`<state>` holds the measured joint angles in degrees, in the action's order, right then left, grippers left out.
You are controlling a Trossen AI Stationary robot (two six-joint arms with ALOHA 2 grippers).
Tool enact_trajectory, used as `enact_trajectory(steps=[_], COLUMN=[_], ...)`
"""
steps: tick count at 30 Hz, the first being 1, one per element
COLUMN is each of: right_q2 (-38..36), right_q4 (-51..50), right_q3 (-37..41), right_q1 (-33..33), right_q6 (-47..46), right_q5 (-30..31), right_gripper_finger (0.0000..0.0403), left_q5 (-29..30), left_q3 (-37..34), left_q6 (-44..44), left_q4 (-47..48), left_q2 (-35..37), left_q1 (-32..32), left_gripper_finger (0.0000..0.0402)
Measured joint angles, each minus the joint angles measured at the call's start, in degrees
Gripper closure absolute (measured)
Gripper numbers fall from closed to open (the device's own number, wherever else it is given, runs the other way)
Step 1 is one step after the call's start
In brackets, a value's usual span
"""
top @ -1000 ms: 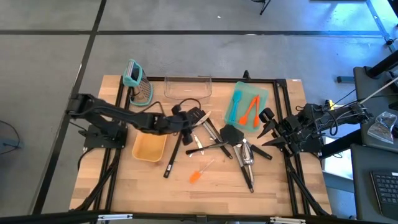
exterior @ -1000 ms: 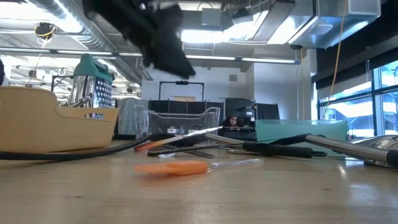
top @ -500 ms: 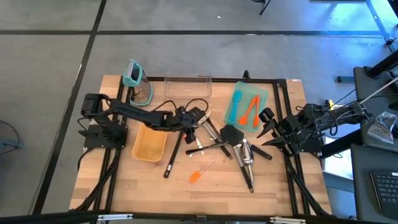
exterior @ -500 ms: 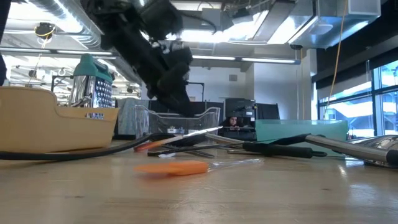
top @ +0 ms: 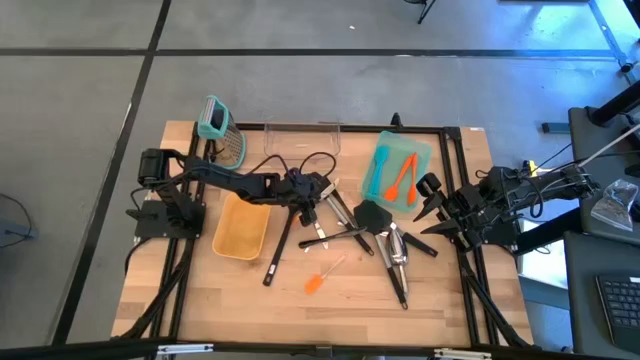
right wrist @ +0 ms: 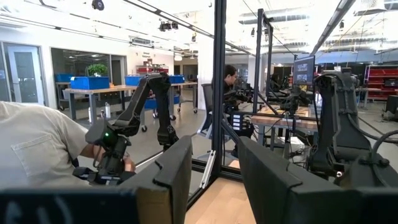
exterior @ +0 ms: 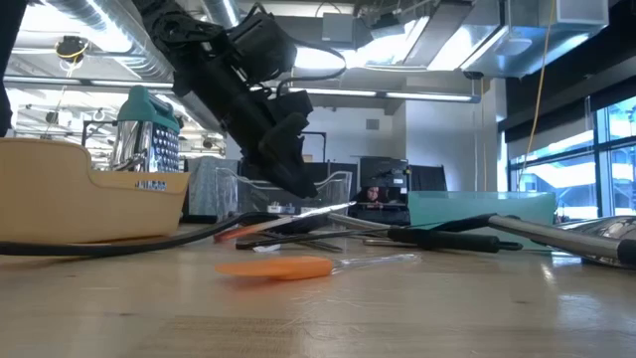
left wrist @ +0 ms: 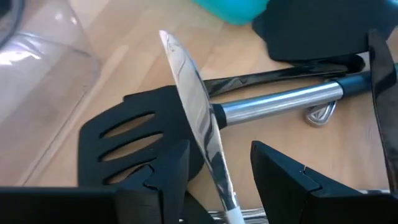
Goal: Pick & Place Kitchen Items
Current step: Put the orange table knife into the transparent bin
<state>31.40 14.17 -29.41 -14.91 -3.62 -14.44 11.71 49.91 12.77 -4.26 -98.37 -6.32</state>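
Observation:
The kitchen items lie in a loose pile at mid-table: a black slotted turner, a thin shiny metal blade, a metal-handled utensil, a silver scoop and a long black utensil. An orange spatula lies alone nearer the front edge. My left gripper is open just above the pile. Its fingers stand on either side of the metal blade, which lies across the turner, without touching it. My right gripper is open and empty at the table's right side.
A tan bin sits left of the pile. A clear container and a teal-handled grater stand at the far edge. A teal tray holds orange and teal spatulas. A person shows beyond the table in the right wrist view.
My left gripper has come down from high above the table toward the pile of utensils and now hangs just over the metal blade and the slotted turner. The utensils have not moved.

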Motion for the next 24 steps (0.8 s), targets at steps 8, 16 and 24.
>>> enact_trajectory(steps=[8, 16, 24], right_q2=[0.0, 0.01, 0.0], right_q4=[0.0, -0.13, -0.16], right_q3=[0.0, 0.0, 0.0], right_q1=[0.01, 0.02, 0.02], right_q6=[0.02, 0.02, 0.02], right_q5=[0.0, 2.71, 2.82], right_gripper_finger=[0.0268, 0.0268, 0.0268], left_q5=[-1.27, -0.97, -0.47], left_q3=[0.04, 0.15, 0.13], left_q6=[-0.03, -0.06, -1.4], left_q4=[-1.01, -2.23, -1.91], left_q2=[-3.7, -4.66, -4.66], left_q1=[0.06, 0.04, 0.53], left_gripper_finger=[0.0233, 0.0233, 0.0233])
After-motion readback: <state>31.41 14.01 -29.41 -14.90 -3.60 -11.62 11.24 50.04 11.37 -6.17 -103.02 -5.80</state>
